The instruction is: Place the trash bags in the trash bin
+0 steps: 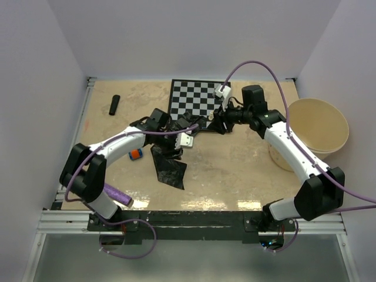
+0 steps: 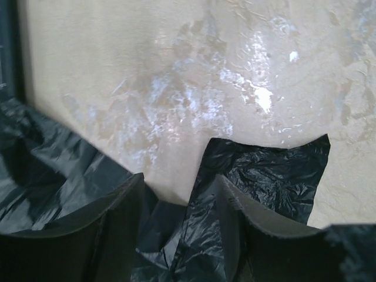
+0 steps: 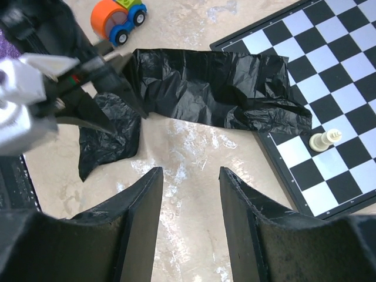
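Closest to the lens were my own fingers. On the left claw (image 2: 179, 191) they stood apart over the trash bag (image 2: 264, 176). Black film lay under and between them but, as far as I could judge, was pinched by neither. That claw sat low at the near-left corner of the chessboard (image 1: 197, 97), over the crumpled middle of the sheet. I judged it was there because thin film lying flat on the bench (image 1: 247, 176) can only be gathered at a raised wrinkle. A short black roll (image 1: 114, 104) lay well to the left of the chessboard, untouched. The sheet itself ran from the near-left of the chessboard up to its near edge, one end reaching the board. My right claw (image 3: 191, 176) hovered at the chessboard's near-right corner, partly open and empty, with bare bench showing in its gap. It faced one end of the bag, placed, I thought, to share the lift so the film would not drag. The trash bin (image 1: 338, 144) stood upright well to the right of the chessboard, with nothing black in it that I could see.
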`<state>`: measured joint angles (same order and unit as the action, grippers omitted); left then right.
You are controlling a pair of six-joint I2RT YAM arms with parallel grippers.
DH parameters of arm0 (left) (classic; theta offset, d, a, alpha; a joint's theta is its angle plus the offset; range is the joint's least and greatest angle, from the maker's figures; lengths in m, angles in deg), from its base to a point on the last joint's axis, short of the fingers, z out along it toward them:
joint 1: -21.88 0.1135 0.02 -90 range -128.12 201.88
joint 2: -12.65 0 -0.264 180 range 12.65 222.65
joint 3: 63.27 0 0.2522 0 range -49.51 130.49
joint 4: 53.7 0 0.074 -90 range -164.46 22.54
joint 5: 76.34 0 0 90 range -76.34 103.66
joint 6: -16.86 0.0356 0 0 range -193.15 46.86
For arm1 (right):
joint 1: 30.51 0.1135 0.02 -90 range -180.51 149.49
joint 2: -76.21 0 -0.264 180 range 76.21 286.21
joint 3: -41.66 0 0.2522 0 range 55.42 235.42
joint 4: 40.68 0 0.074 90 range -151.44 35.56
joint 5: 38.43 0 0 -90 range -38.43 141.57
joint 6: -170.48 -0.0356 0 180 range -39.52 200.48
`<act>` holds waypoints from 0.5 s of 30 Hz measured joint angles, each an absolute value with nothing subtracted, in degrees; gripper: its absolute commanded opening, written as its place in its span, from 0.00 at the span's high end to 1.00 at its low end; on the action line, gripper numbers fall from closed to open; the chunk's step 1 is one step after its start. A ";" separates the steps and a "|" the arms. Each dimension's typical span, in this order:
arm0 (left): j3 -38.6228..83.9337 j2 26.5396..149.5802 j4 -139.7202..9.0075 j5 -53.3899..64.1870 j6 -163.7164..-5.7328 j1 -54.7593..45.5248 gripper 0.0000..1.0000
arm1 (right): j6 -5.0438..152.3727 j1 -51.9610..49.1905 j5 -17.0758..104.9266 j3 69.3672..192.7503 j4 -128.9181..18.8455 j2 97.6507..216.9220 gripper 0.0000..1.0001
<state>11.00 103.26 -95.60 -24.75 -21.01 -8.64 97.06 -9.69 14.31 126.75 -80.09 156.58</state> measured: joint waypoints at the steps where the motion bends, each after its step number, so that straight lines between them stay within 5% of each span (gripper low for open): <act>1: 12.22 104.99 -97.04 -25.58 -19.63 -8.79 0.42 | 96.80 -9.69 14.18 126.75 -80.07 156.85 0.52; 11: 26.56 124.33 -115.53 -29.34 -4.61 -9.89 0.46 | 96.64 -9.98 14.16 126.84 -80.61 156.69 0.52; 15: 26.52 125.49 -118.92 -29.32 -1.86 -10.80 0.67 | 96.60 -10.44 14.18 126.65 -80.57 155.82 0.52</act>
<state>26.52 125.49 -118.92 -29.32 -1.86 -10.80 96.60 -10.44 14.18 126.65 -80.57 155.82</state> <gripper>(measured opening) 0.493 0.478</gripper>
